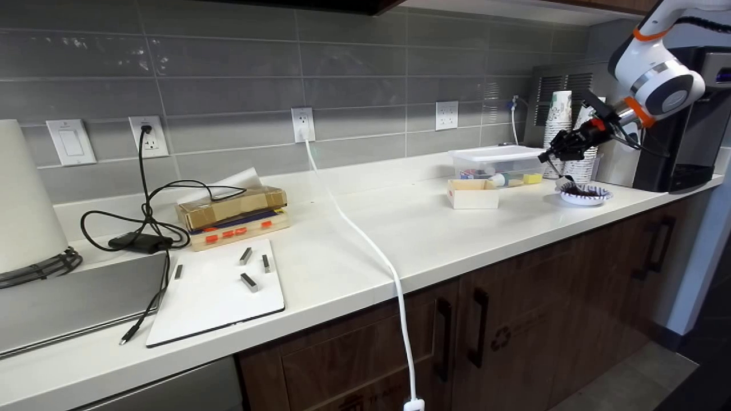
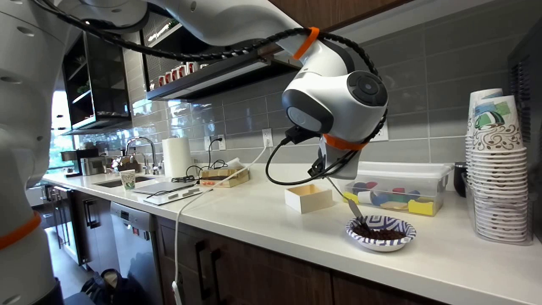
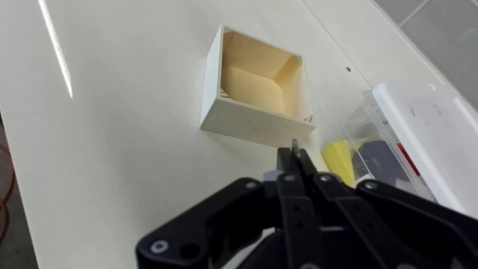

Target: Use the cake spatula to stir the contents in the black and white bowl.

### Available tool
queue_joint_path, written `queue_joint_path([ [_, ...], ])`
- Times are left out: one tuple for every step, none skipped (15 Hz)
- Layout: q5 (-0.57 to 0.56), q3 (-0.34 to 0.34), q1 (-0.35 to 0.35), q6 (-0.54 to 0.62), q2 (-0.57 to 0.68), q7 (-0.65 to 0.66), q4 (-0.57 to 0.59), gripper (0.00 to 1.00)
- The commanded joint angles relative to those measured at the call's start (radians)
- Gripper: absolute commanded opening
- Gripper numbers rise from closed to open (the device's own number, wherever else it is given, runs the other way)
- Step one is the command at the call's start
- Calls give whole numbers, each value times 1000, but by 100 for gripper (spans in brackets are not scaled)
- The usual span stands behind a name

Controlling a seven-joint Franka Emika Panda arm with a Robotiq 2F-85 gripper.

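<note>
Stirring looks in hand: claw (image 3: 295, 154) closed to a sliver, gripping cake spatula (image 2: 355, 208), its far end in dark contents (image 2: 388, 235) of patterned bowl (image 2: 383, 245) on table (image 2: 254, 220); next, likely slow circles, light enough not to shove bowl.

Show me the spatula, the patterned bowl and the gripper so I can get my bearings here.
Spatula (image 2: 355, 208): in an exterior view, on its grey blade.
Patterned bowl (image 2: 387, 222): in an exterior view, on its inside wall.
Gripper (image 3: 294, 154): in the wrist view, midway between its fingertips.
</note>
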Motion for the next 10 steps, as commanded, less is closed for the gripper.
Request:
queue_joint_path([
  [28, -24, -8, -28, 21, 34, 31, 1],
  [30, -28, -8, -22, 19, 39, 32, 1],
  [33, -32, -8, -17, 15, 49, 31, 1],
  [35, -36, -7, -9, 12, 58, 32, 1],
  [36, -39, -7, -6, 11, 64, 33, 1],
  [40, -40, -4, 8, 13, 63, 37, 1],
  [43, -40, -2, 18, 18, 58, 43, 1],
  [52, -38, 0, 31, 26, 41, 52, 1],
  [57, -36, 2, 42, 34, 35, 59, 1],
  [67, -32, 3, 53, 44, 23, 69, 1],
])
